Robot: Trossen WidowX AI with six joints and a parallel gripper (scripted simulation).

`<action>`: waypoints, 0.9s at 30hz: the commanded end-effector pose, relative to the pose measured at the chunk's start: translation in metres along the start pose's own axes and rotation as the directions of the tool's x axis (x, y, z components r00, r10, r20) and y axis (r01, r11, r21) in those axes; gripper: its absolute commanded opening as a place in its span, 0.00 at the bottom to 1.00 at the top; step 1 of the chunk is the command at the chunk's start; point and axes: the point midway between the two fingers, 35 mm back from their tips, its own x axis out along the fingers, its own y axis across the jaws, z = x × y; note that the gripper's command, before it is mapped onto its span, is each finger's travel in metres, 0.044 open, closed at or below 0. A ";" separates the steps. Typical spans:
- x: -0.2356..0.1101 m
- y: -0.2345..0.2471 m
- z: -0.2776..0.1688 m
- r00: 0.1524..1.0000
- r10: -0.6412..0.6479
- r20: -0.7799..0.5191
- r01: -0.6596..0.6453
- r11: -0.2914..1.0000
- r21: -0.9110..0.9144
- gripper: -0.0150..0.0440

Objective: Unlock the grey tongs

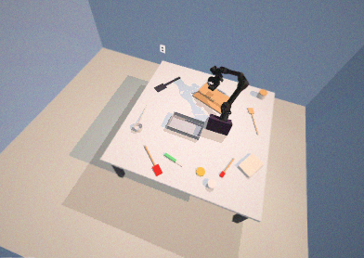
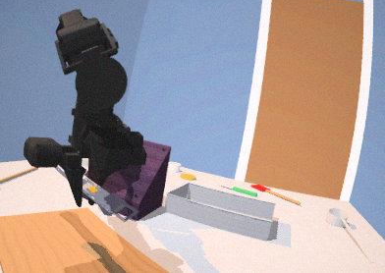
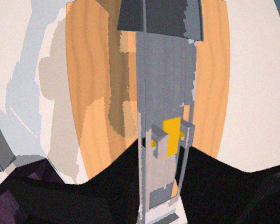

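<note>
We held the grey tongs point(image 3: 164, 97) clenched in our gripper point(image 3: 165, 143) above the wooden board point(image 3: 94, 85); releasing them still locked would fail.

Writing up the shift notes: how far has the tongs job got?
Done: the roasting tin is bare, and the pincer is shut on the grey tongs, carrying them over the wooden board. Left: unlocking them (no tips-down squeeze is evident here), setting them down open, releasing.
</note>
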 end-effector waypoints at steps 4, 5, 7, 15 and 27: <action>-0.001 -0.002 -0.006 0.992 0.066 0.109 -0.075 0.993 0.086 0.00; -0.001 -0.002 -0.006 0.989 0.076 0.129 -0.089 0.991 0.098 0.00; -0.001 -0.002 -0.007 0.981 0.093 0.171 -0.114 0.986 0.120 0.00; -0.007 -0.006 -0.008 0.930 0.124 0.345 -0.195 0.964 0.179 0.00; -0.027 -0.015 -0.009 0.797 0.089 0.597 -0.246 0.951 0.187 0.00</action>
